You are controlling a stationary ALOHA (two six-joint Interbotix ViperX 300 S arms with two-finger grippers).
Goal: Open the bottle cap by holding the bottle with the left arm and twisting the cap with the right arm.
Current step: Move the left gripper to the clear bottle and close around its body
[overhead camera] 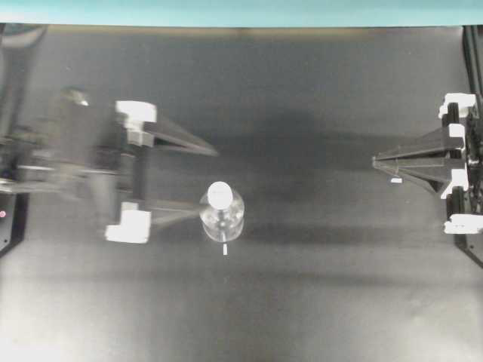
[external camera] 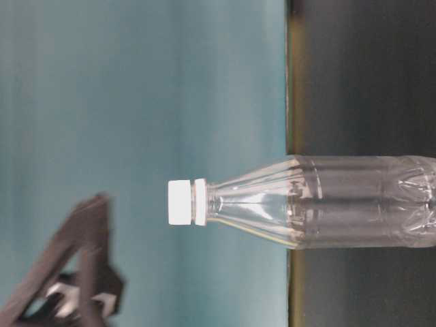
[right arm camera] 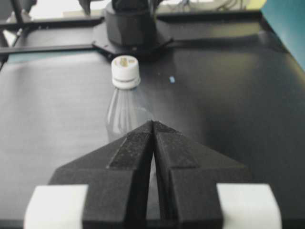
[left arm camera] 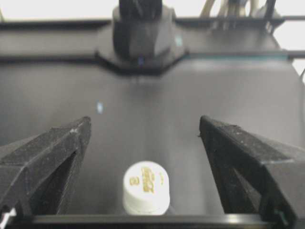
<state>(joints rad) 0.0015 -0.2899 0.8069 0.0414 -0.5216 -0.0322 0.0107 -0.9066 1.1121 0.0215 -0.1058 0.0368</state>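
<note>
Capped bottle (overhead camera: 222, 215) standing upright on black counter (overhead camera: 317, 302), left claw (overhead camera: 200, 181) spreading wide beside it, right claw (overhead camera: 375, 160) resting pinched together well apart.

I see my left gripper (overhead camera: 202, 179) spread wide and blurred, my right gripper (overhead camera: 375, 161) closed at the edge.

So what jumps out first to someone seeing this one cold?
The clear bottle with its white cap stands upright at mid-table. The left gripper is open beside it, motion-blurred, one finger alongside the bottle, nothing gripped. The right gripper sits shut, far off at the table's right edge.
</note>
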